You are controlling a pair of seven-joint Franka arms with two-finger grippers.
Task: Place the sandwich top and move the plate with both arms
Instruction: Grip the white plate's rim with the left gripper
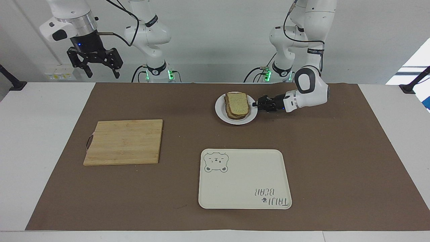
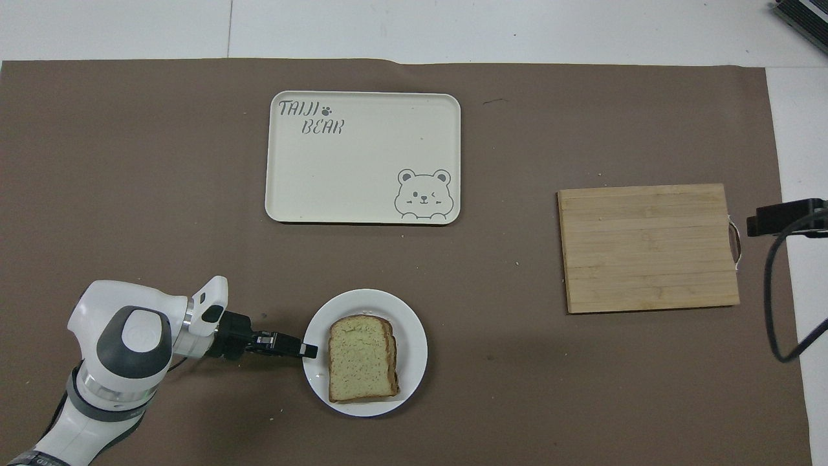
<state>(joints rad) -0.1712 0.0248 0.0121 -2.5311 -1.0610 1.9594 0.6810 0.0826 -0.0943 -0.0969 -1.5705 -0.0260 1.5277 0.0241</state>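
The sandwich top [image 1: 237, 102] [image 2: 359, 362] lies flat on a second slice in the middle of the small white plate [image 1: 221, 114] [image 2: 414, 336], close to the robots. My left gripper [image 1: 256, 104] [image 2: 309, 351] reaches in low and level, its tip at the plate's rim on the side toward the left arm's end. Whether it has hold of the rim I cannot make out. My right gripper [image 1: 102, 73] hangs open and empty high over the right arm's end of the table, where that arm waits.
A cream tray with a bear drawing [image 1: 244, 179] [image 2: 362, 158] lies farther from the robots than the plate. A wooden cutting board [image 1: 124, 142] [image 2: 649, 247] lies toward the right arm's end. A brown mat [image 1: 336, 161] covers the table.
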